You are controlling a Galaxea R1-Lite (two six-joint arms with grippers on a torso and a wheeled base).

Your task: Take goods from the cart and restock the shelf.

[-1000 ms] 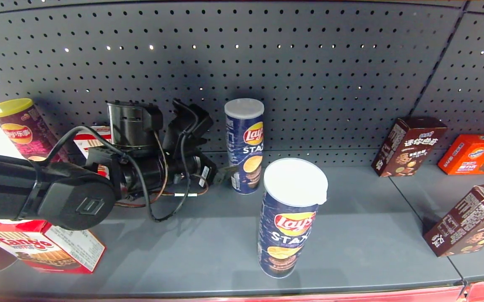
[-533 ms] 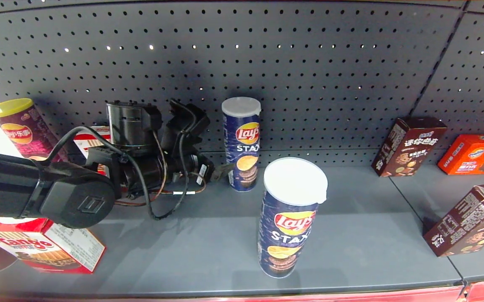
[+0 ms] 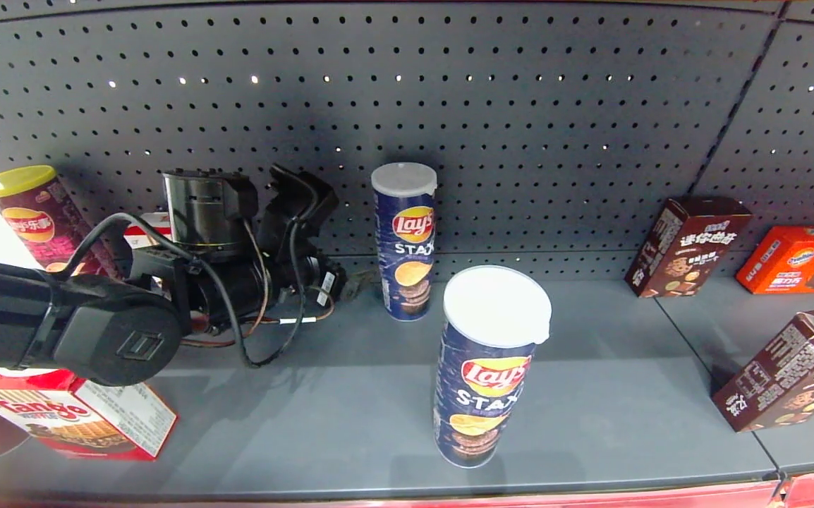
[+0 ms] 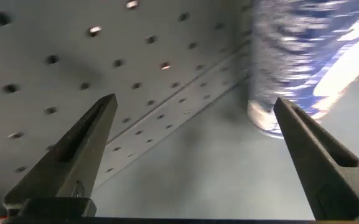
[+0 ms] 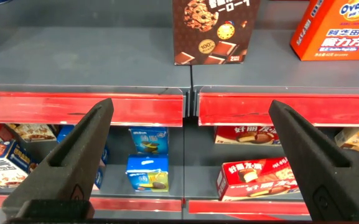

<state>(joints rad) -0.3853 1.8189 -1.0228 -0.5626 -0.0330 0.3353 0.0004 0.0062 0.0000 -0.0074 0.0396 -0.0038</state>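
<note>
- The front crisp can (image 3: 484, 367) stands upright near the front edge of the shelf (image 3: 322, 437), well apart from the left arm; I judge any pull-back should run toward the robot's left, keeping off this can
- The left gripper (image 4: 195, 102) lies low over the shelf, fingers spread wide and holding nothing, its tips just beside the foot of the rear crisp can (image 3: 403, 243)
- That rear crisp can, the task's thing, is upright close to the pegboard back (image 3: 491, 92) and free of both fingers, so the placing looks done and the step in hand is probably clearing the arm
- To do it well: leave the fingers spread and draw straight back along the gripper's own line before lifting, since a sideways swing could tip so tall and narrow a can
- The right gripper (image 5: 191, 104) is released too and empty, hanging before the red price rail (image 5: 129, 107), with lower shelves of goods beyond
- At the front left a red wafer box (image 3: 75, 416) sits under the left arm; a low retreat could brush it
- Farther back on the left stand a maroon can with a yellow lid (image 3: 33, 212) and a red-and-white box (image 3: 146, 227) behind the wrist
- On the right, well apart, are a tilted brown box (image 3: 788, 370), an upright brown box (image 3: 685, 243) and an orange box (image 3: 798, 257); none stands in the way
</note>
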